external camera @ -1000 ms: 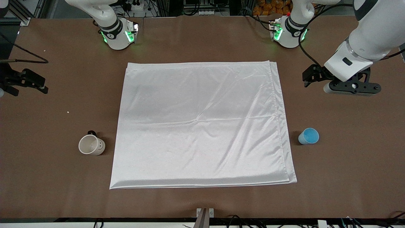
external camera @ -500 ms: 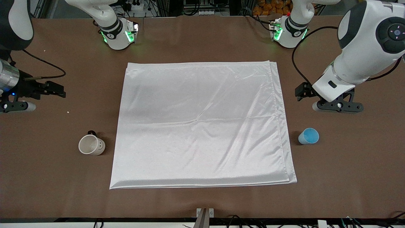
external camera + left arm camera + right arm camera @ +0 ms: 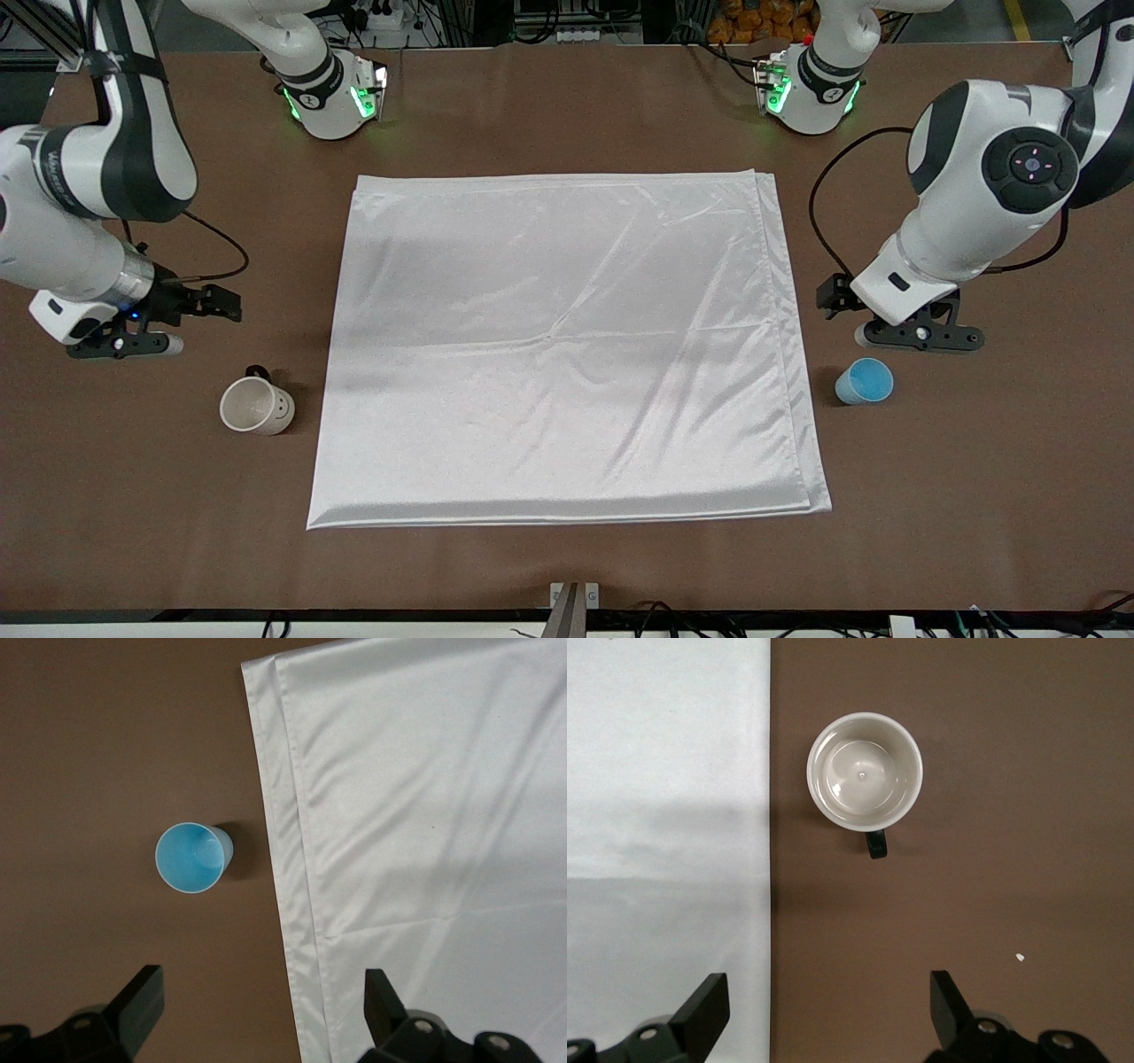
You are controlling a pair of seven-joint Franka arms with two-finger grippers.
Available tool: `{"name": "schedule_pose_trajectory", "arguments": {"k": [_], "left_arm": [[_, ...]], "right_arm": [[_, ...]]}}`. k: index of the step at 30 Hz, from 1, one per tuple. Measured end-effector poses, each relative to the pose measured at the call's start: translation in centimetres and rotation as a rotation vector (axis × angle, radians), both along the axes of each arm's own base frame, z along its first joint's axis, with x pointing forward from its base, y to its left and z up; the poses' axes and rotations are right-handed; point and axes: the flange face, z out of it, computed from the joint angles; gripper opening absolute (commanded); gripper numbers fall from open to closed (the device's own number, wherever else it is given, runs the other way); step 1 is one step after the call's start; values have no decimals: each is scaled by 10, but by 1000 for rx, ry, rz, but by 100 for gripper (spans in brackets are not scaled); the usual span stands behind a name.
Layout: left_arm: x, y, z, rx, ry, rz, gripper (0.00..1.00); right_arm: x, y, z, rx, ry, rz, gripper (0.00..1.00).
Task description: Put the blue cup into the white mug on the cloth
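Left jaws: standing wide, holding nothing; left gripper (image 3: 917, 335) hovering over bare worktop (image 3: 567, 115) just beside the blue cup (image 3: 864, 381).
Right jaws: standing wide, holding nothing; right gripper (image 3: 124, 344) hovering over bare worktop near the white mug (image 3: 257, 405).
Blue cup position: standing upright on the worktop, just off the cloth (image 3: 567, 346) edge, toward the left arm's end.
White mug position: standing upright on the worktop, off the cloth, toward the right arm's end; black handle (image 3: 875, 844) pointing away from the front camera.
Risk, tipping: clipping the light cup's rim with one finger (image 3: 133, 1005) during descent, likely knocking it over.
Risk, mug grasp: closing across the handle, likely twisting the mug.
Risk, cloth: dragging the mug over the slick fabric, likely bunching creases and tilting the mug.
Risk, insertion: releasing the cup off-centre, likely catching on the mug rim.
Count: one blue cup; one white mug; one cloth, folded double; two grippers.
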Motion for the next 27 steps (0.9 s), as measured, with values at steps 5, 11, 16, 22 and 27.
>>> {"name": "schedule_pose_trajectory", "arguments": {"k": [5,11,16,22,27], "left_arm": [[7,11,-27,-5,-11,14,100],[14,19,-58,-9,-12,26,100],[21,28,-79,-14,-17,36,100],[26,29,-101,-16,-13,35,100],[30,28,-117,-20,-19,33,100]], "right_arm": [[6,0,-36,-7,-17,2,100],[11,2,-76,-14,-48,7,100],[7,2,-107,-18,-58,8,100],[7,1,-134,-23,-60,9,100],[10,1,-150,-27,-73,11,95]]}}
